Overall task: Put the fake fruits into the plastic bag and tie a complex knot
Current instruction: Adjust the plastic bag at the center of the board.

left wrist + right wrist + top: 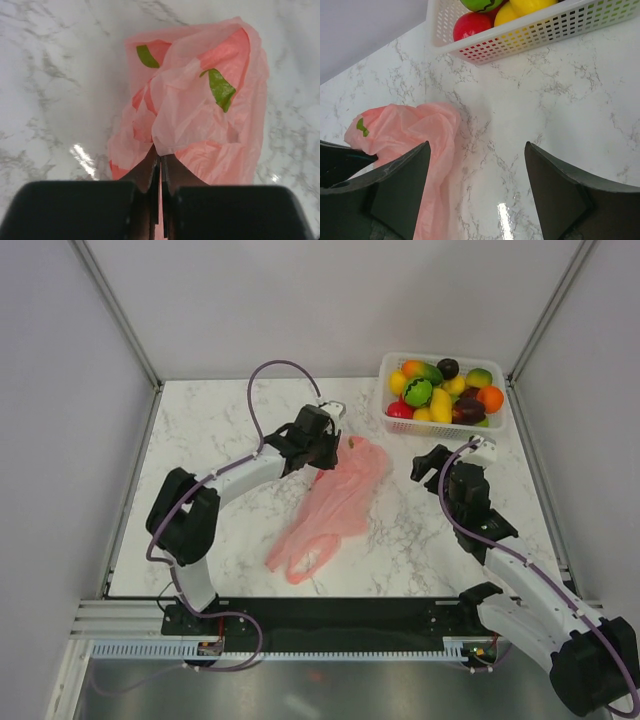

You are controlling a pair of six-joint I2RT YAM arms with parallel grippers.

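Limp, translucent pink plastic bag [335, 502] on marble counter [220, 430].
Film clenched in left pincer [160, 167], probably to open the mouth; right pincer [476, 155] released, empty.

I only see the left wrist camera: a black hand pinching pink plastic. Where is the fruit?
Observer: The fruit sits piled in a white basket at the table's far right corner.
Visitor: And the other hand?
Observer: The right hand is open, holding nothing, on the near side of the basket.
Visitor: How does the bag lie?
Observer: The bag lies flat, handle loops toward the arm bases; the left hand pinches its far end.
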